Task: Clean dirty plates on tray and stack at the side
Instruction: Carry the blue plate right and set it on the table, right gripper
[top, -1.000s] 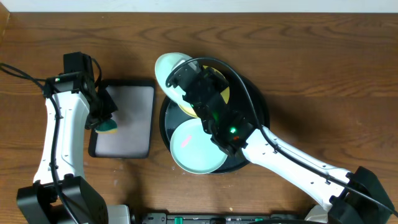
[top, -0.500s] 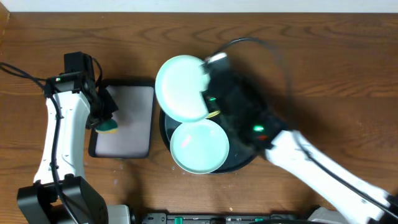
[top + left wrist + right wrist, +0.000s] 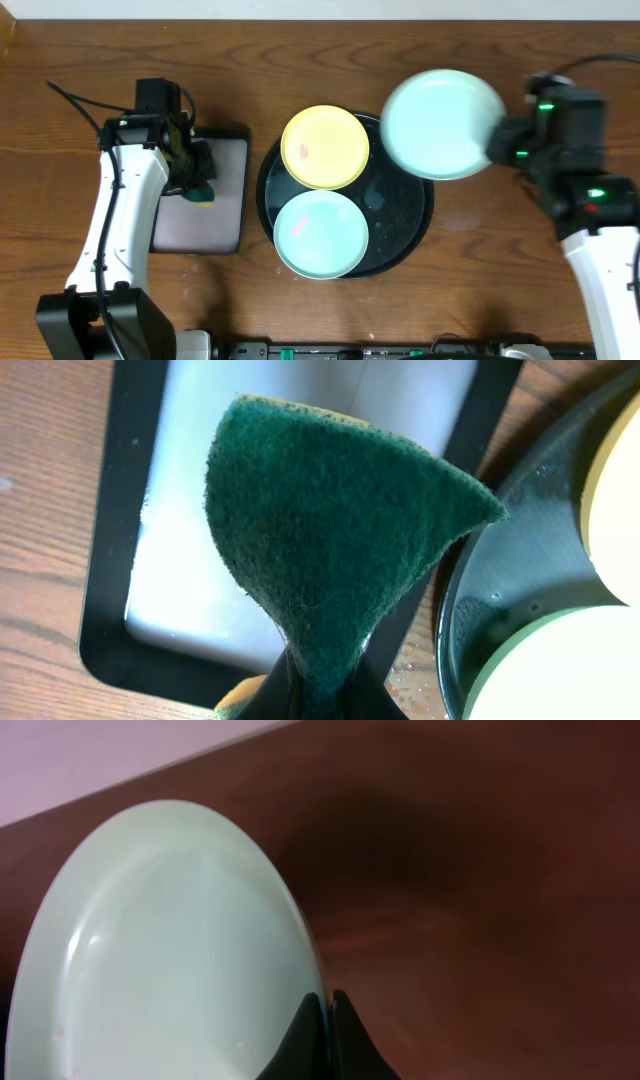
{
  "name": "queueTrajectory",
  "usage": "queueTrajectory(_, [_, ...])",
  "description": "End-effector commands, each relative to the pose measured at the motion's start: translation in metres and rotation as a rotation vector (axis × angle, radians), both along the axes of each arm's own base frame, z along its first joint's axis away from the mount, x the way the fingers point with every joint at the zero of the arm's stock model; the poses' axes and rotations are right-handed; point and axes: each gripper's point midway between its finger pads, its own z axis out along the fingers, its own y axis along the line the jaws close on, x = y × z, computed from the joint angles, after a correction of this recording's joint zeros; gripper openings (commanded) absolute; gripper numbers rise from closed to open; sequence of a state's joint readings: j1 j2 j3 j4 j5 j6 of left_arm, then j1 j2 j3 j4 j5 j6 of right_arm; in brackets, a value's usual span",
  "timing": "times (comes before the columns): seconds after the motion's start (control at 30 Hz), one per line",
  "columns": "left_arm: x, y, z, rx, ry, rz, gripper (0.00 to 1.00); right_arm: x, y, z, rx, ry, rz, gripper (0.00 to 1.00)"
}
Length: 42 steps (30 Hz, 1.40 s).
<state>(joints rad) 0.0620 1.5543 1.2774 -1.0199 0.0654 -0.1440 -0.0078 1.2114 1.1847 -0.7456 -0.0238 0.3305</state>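
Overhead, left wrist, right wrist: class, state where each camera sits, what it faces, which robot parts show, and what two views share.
Overhead: above the table, looking down at the round tray, left arm and right arm.
Left wrist: on the left arm, looking down past the left pincer at its sponge over the rectangular tray.
Right wrist: on the right arm, looking along the right pincer at the mint plate it grips.
Shared: overhead also shows that plate.
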Motion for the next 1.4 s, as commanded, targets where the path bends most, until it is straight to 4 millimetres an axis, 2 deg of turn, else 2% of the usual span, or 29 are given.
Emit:
queueTrajectory(0.0, [0.0, -0.003, -0.001, 0.0, 0.0, -0.036, 0.07, -0.006, -0.043, -0.01, 0.056, 0.049, -0.12, 0.01])
queueTrajectory(0.13, [0.001, -0.003, -0.001, 0.0, -0.004, -0.036, 0.07, -0.012, -0.088, -0.036, 0.068, 0.132, -0.254, 0.01])
queueTrajectory(0.33, [0.0, -0.003, -0.001, 0.0, -0.004, -0.036, 0.08, -0.012, -0.129, -0.086, 0.099, 0.266, -0.367, 0.01])
queueTrajectory(0.47, [0.0, -0.003, -0.001, 0.0, -0.004, -0.036, 0.07, -0.007, -0.139, -0.122, 0.12, 0.351, -0.385, 0.01])
queueTrajectory(0.67, [-0.001, -0.003, -0.003, 0.0, 0.0, -0.036, 0.08, -0.004, -0.139, -0.173, 0.148, 0.475, -0.381, 0.01])
queueTrajectory(0.87, [0.003, -0.003, -0.002, 0.001, -0.013, -0.036, 0.07, -0.011, -0.135, -0.206, 0.173, 0.575, -0.378, 0.01])
queueTrajectory(0.93, [0.004, -0.003, -0.002, 0.001, -0.019, -0.036, 0.07, -0.013, -0.135, -0.212, 0.177, 0.597, -0.378, 0.01])
queueTrajectory(1.0, [0.005, -0.003, -0.002, 0.001, -0.023, -0.036, 0.07, -0.015, -0.134, -0.218, 0.182, 0.615, -0.377, 0.09])
queueTrajectory(1.03, [0.005, -0.003, -0.002, 0.002, -0.022, -0.036, 0.08, -0.016, -0.133, -0.219, 0.183, 0.622, -0.377, 0.21])
queueTrajectory(1.07, [0.006, -0.003, -0.002, 0.002, -0.023, -0.036, 0.07, -0.016, -0.133, -0.22, 0.183, 0.625, -0.373, 0.4])
queueTrajectory(1.1, [0.006, -0.003, -0.002, 0.002, -0.025, -0.036, 0.08, -0.016, -0.131, -0.22, 0.189, 0.624, -0.365, 0.5])
queueTrajectory(1.13, [0.007, -0.003, -0.002, 0.003, -0.029, -0.037, 0.08, -0.015, -0.129, -0.218, 0.199, 0.62, -0.356, 0.54])
queueTrajectory(1.27, [0.014, -0.002, -0.001, 0.012, -0.056, -0.069, 0.07, -0.013, -0.12, -0.201, 0.229, 0.599, -0.308, 0.58])
queueTrajectory(1.37, [0.02, -0.002, -0.001, 0.019, -0.074, -0.079, 0.08, -0.007, -0.098, -0.176, 0.291, 0.555, -0.191, 0.62])
